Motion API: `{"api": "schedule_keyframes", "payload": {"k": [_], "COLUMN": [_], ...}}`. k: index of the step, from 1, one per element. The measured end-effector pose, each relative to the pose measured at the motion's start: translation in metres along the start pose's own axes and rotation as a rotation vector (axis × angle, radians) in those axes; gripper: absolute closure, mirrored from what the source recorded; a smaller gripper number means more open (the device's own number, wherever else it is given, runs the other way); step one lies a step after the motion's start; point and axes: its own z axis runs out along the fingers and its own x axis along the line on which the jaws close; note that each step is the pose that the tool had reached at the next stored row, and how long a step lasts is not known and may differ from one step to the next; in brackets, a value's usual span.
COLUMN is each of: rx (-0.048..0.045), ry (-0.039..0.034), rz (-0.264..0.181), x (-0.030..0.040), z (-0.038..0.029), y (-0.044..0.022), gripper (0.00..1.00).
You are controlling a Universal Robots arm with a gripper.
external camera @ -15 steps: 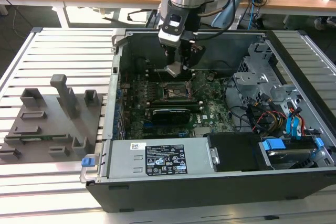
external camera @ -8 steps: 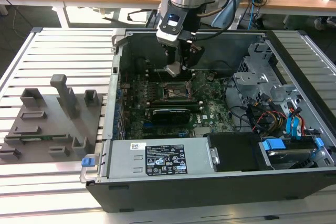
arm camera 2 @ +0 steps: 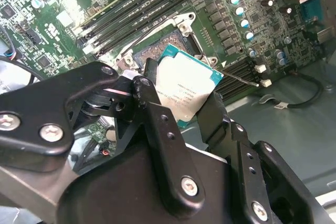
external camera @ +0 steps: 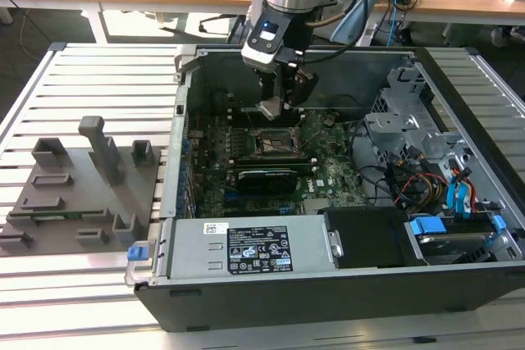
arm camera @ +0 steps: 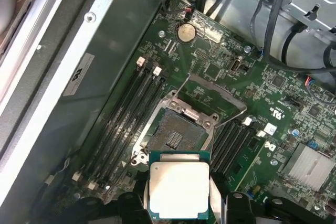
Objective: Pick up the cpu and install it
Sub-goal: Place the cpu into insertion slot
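We log one cpu (arm camera: 178, 190), silvery lid with faint dark print, clamped between our jaws, above the open motherboard socket (arm camera: 176, 132)

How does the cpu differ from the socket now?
The cpu shows a plain silvery lid; the socket shows a dark contact field inside a frame. The cpu is held above the board by the gripper; the socket sits fixed on it, empty. Both are square.
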Motion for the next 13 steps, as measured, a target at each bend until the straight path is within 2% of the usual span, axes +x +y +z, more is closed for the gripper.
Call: {"api": "schedule_keyframes", "payload": {"k": [13], "rx": [0.0036], "ry": [0.0029], "rz": [0.083], "x": [0.0000], "z": [0.0001], "y": [0.0000], "gripper": [0.45]}}
